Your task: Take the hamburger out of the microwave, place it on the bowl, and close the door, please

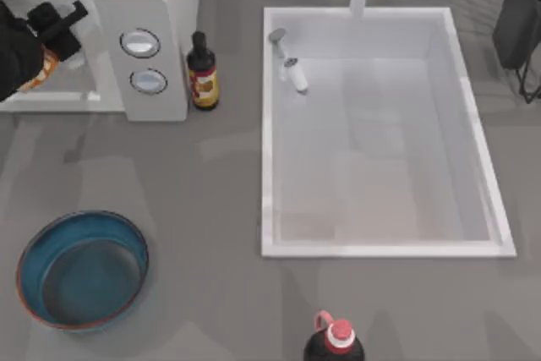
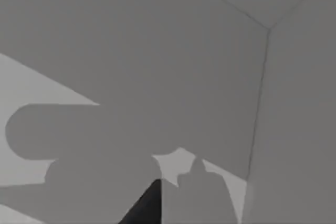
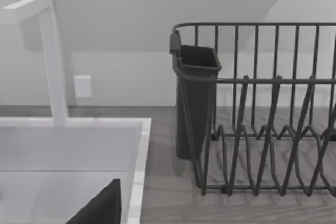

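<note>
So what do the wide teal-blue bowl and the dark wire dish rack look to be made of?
The wide teal-blue bowl looks like glazed ceramic: a smooth, slightly glossy inside and a thin reddish-brown rim like bare clay, though coloured plastic is possible. The dark wire dish rack looks like coated metal: thin, evenly bent rods in matte dark grey.

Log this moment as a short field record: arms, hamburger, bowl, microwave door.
left arm: left gripper reaching into the microwave at the table's far left
right arm: parked at the far right, by the dish rack
hamburger: an orange-and-pale patch shows under the left arm, inside the microwave; grasp cannot be judged
bowl: near left, nothing in it
door: open
progress: hamburger not yet on the bowl
</note>
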Controlling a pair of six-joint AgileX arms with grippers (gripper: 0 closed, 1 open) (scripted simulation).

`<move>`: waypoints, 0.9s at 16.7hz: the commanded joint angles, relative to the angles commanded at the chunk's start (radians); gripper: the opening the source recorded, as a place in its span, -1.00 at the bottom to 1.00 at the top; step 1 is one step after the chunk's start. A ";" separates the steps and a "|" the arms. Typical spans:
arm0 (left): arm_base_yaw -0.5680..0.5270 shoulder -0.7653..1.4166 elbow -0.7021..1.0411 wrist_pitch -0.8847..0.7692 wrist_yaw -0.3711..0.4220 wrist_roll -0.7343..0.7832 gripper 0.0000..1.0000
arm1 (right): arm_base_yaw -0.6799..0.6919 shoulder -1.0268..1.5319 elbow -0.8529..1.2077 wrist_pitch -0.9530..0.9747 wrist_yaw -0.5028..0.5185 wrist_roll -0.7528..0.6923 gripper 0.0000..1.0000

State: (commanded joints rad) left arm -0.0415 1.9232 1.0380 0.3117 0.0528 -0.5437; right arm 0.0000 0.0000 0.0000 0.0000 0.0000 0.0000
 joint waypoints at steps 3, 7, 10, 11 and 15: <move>-0.098 0.030 0.133 -0.290 -0.087 -0.285 -1.00 | 0.000 0.000 0.000 0.000 0.000 0.000 1.00; -0.236 0.085 0.290 -0.713 -0.223 -0.717 -1.00 | 0.000 0.000 0.000 0.000 0.000 0.000 1.00; -0.337 0.138 0.383 -1.035 -0.335 -1.058 -1.00 | 0.000 0.000 0.000 0.000 0.000 0.000 1.00; -0.370 0.158 0.409 -1.139 -0.372 -1.170 -1.00 | 0.000 0.000 0.000 0.000 0.000 0.000 1.00; -0.489 0.259 0.471 -1.532 -0.514 -1.624 -1.00 | 0.000 0.000 0.000 0.000 0.000 0.000 1.00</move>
State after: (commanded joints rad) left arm -0.5303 2.1822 1.5085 -1.2206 -0.4612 -2.1679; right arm 0.0000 0.0000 0.0000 0.0000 0.0000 0.0000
